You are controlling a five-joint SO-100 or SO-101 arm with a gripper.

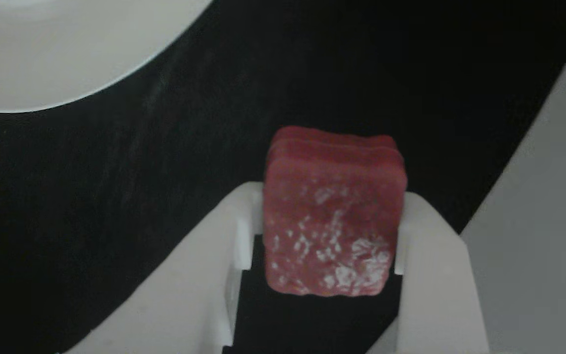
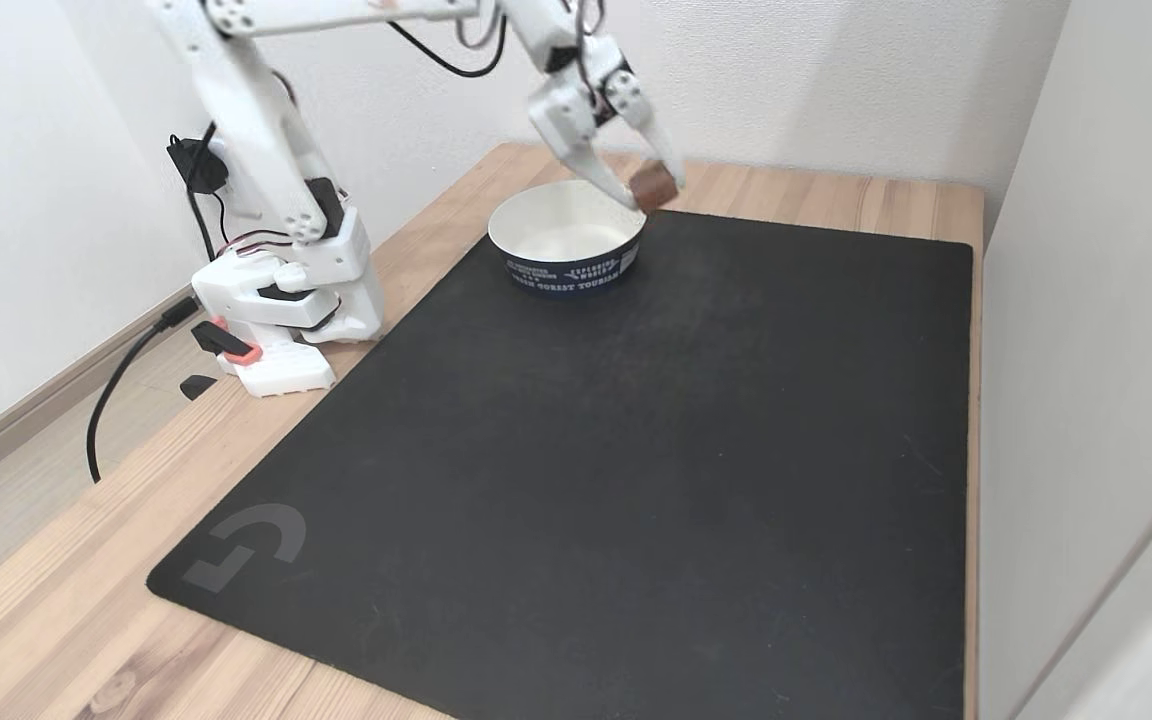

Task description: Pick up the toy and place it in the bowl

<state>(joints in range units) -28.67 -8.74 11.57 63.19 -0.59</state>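
Observation:
The toy [image 1: 334, 216] is a small red-pink block with a white-speckled face and layered sides. My white gripper [image 1: 329, 231] is shut on the toy, one finger on each side of it. In the fixed view the gripper [image 2: 651, 188] holds the toy [image 2: 654, 186] in the air just beyond the right rim of the bowl [image 2: 566, 275]. The bowl is round, white inside with a dark blue printed outer wall, and its white inside [image 1: 42, 54] fills the top left of the other view.
A large black mat [image 2: 636, 450] covers most of the wooden table [image 2: 56, 620]. The arm's white base [image 2: 286, 310] stands at the mat's left with cables trailing off. A pale wall [image 2: 1096, 350] borders the table's right edge.

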